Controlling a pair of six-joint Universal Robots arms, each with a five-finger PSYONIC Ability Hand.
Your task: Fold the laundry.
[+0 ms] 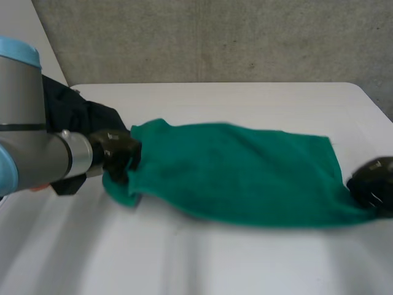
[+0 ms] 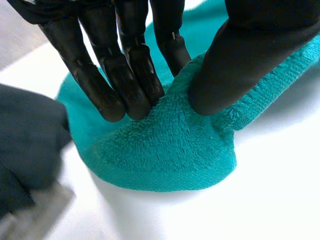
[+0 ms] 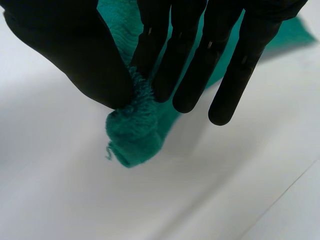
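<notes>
Head view: green terry towel (image 1: 233, 178), stretched across white table (image 1: 245, 264), long axis running hand to hand. Left hand (image 1: 118, 153) at one short end, right hand (image 1: 373, 184) at the other. Dark garment (image 1: 73, 110) heaped behind left arm.
Left wrist view: fingers (image 2: 125, 85) and thumb pinch a looped, hemmed corner.
Right wrist view: thumb (image 3: 75, 55) pinches a bunched corner against the fingers.

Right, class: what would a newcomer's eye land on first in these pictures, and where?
The green towel, stretched across the middle of the white table. The left hand pinches one end, the right hand the opposite corner. A dark cloth lies bunched behind the left arm.
</notes>
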